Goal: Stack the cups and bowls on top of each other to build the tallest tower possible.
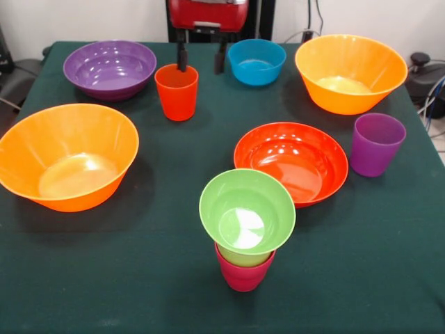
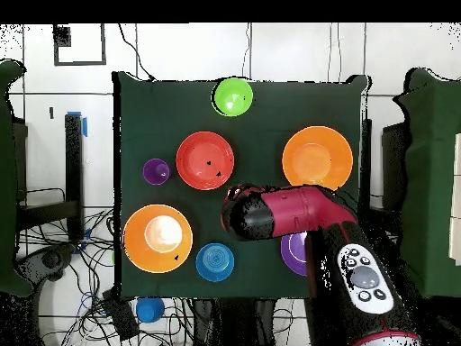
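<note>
lime bowl [image 1: 247,211] atop crimson cup [image 1: 243,273]

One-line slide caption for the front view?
Open gripper hangs by the orange-red cup; a lime green bowl tops a crimson cup.

A robotics lab: a desk [image 1: 83,278] draped in dark green cloth stands on a pale tiled floor [image 2: 180,54], loose cables [image 2: 67,257] tangle at the overhead view's lower left, and the red and black robot arm [image 2: 288,212] reaches over the desk.
</note>
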Available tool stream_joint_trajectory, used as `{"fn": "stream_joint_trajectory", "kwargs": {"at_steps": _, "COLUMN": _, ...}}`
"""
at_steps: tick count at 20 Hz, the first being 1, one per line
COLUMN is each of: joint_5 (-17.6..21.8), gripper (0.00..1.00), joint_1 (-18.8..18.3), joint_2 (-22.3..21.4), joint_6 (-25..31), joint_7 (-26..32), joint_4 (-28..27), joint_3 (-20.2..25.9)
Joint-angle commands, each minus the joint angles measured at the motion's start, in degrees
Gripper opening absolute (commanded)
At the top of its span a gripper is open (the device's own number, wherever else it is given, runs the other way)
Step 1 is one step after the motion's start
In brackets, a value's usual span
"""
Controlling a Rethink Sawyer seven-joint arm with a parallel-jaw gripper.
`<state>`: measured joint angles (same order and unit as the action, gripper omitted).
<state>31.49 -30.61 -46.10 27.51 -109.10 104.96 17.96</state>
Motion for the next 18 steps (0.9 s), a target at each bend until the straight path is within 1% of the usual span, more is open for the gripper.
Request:
{"fn": "stream_joint_trajectory", "kwargs": {"at_steps": 1, "joint_5": 2.09, "gripper": 1.00, "joint_1": -2.15, "joint_2": 0.53, "joint_6": 4.25, "joint_7": 8.39, "joint_4": 2.11, "joint_3": 4.34}}
{"fn": "stream_joint_trajectory", "kwargs": {"at_steps": 7, "joint_5": 2.54, "gripper": 1.00, "joint_1": -3.02, "joint_2": 1.74, "joint_6": 4.95, "joint_7": 8.77, "joint_4": 1.50, "joint_3": 5.01}}
{"fn": "stream_joint_trajectory", "kwargs": {"at_steps": 18, "joint_5": 3.06, "gripper": 1.00, "joint_1": -3.12, "joint_2": 3.39, "joint_6": 2.89, "joint_7": 7.04, "joint_4": 2.89, "joint_3": 4.92}}
